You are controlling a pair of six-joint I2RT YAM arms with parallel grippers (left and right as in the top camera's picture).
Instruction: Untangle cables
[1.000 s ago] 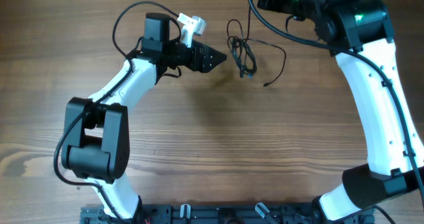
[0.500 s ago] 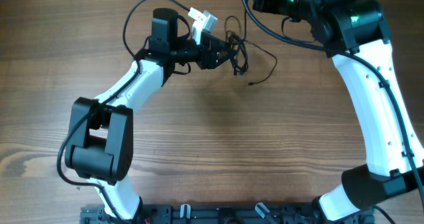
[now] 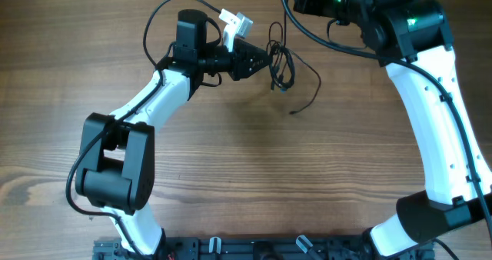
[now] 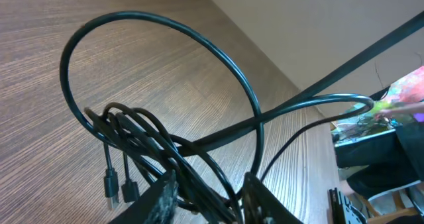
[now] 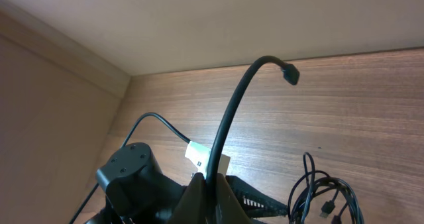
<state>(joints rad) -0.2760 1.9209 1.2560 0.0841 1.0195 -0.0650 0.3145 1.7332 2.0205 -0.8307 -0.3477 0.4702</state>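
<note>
Cables (image 3: 280, 62) hang in a knotted bundle above the counter (image 3: 231, 168) toward its far edge, long axis running up and down, squarely across the reach of the left claw (image 3: 265, 59). That claw comes at them from their left side and is the nearer of the two. Its fingers (image 4: 159, 197) stand a little apart with several strands running between them; whether they already pinch cannot be told. One big loop (image 4: 159, 32) and a couple of small plugs (image 4: 112, 183) sit just beyond. The right claw (image 5: 209, 181), up at the far edge, is pressed together on one cord (image 5: 228, 124) below its plug end (image 5: 289, 72). A loose tail (image 3: 304, 98) trails to the near right. No other object crowds the bundle, so a leftward pull looks likely to draw strands apart.
</note>
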